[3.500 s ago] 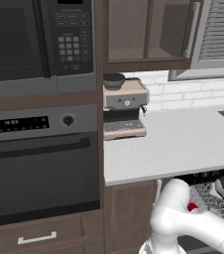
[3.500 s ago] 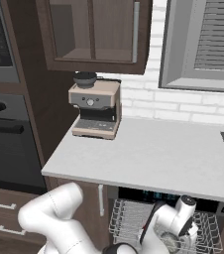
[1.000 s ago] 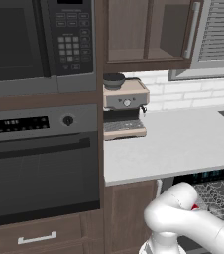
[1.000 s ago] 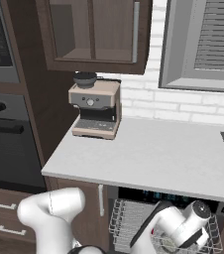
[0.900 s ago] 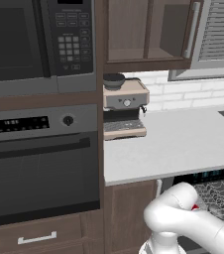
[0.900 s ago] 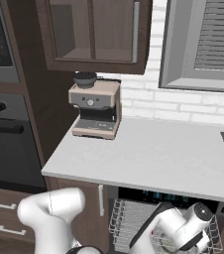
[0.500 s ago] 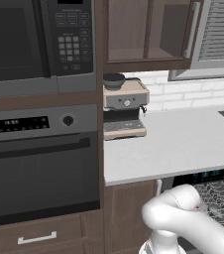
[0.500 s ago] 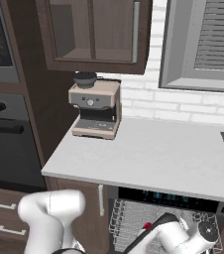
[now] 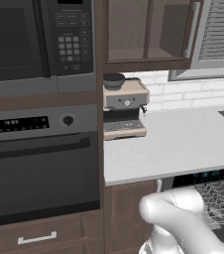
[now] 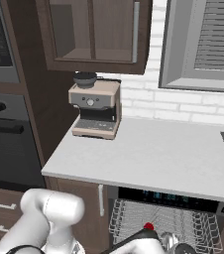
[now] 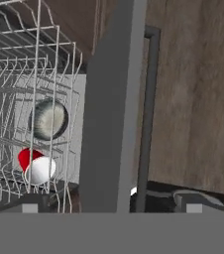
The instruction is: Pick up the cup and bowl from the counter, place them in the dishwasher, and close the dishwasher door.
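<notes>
Hand view: ahead-left of my gripper the dishwasher's wire rack (image 11: 29, 99) holds the bowl (image 11: 48, 119) upright, with a red-and-white cup (image 11: 37, 167) just below it. The dishwasher door (image 11: 111, 109) runs edge-on straight ahead of me, its bar handle (image 11: 146, 109) just right of it and the wood floor well below beyond, so that side is open; whether my fingers are parted or closed I cannot tell. Since 3.5 s ago my arm has dropped lower below the counter (image 10: 148, 154), nothing else changed.

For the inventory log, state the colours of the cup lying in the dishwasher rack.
Red and white; the cup shows best in the hand view, behind the rack wires.
</notes>
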Available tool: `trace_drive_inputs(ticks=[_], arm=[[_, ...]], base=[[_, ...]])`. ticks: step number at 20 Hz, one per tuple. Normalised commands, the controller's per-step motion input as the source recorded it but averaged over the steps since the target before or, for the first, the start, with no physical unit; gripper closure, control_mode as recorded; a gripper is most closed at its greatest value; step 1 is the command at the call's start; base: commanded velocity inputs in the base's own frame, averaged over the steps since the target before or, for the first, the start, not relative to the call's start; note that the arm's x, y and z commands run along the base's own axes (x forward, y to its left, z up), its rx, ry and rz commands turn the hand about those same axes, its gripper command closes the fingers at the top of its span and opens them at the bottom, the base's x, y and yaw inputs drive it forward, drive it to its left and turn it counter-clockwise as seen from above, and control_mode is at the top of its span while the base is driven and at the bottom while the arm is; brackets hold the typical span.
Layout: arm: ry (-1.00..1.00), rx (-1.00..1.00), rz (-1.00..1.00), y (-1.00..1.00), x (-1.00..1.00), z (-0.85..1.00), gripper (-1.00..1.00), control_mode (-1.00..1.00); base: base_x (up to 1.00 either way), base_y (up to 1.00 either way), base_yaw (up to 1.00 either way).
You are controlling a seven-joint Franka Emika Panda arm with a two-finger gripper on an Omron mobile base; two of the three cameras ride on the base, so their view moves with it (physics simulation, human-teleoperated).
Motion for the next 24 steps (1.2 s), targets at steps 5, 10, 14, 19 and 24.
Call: trace_drive_inputs(ticks=[5, 10, 14, 19, 24], arm=[[-0.14, 0.18, -0.11, 0.05, -0.15, 0.0, -1.0, -1.0], [-0.21, 0.27, 0.0, -0.04, -0.29, 0.0, -1.0, -1.0], [-0.14, 0.26, 0.0, -0.26, -0.12, -0.01, -1.0, -1.0], [-0.18, 0.35, -0.01, -0.18, -0.03, -0.04, -1.0, -1.0], [-0.12, 0.12, 0.0, 0.01, -0.03, -0.27, -1.0, -1.0]], base=[[0.0, 0.0, 0.0], [0.0, 0.0, 0.0], [0.0, 0.0, 0.0], [0.0, 0.0, 0.0], [0.0, 0.0, 0.0]])
